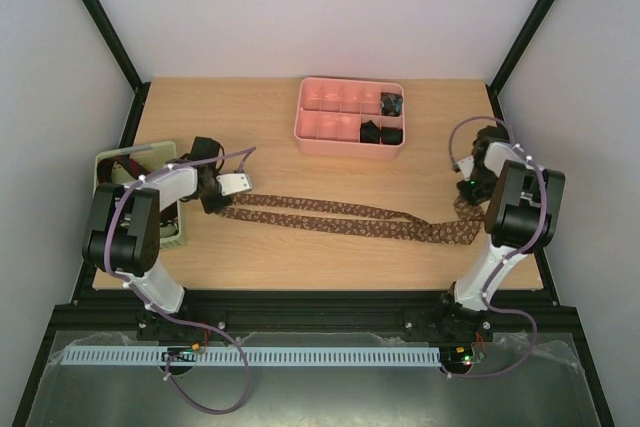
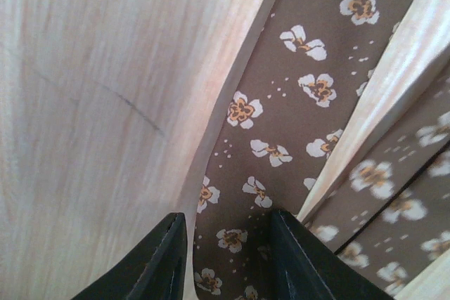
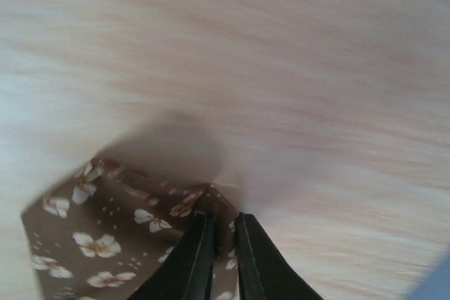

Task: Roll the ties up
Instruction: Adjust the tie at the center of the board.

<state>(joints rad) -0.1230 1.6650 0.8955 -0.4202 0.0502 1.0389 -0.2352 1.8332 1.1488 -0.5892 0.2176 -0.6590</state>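
No text, label, brand, number or sign can be read in any view. The only marking is the pale flower print on the brown tie (image 2: pixel 295 103), which carries no lettering.
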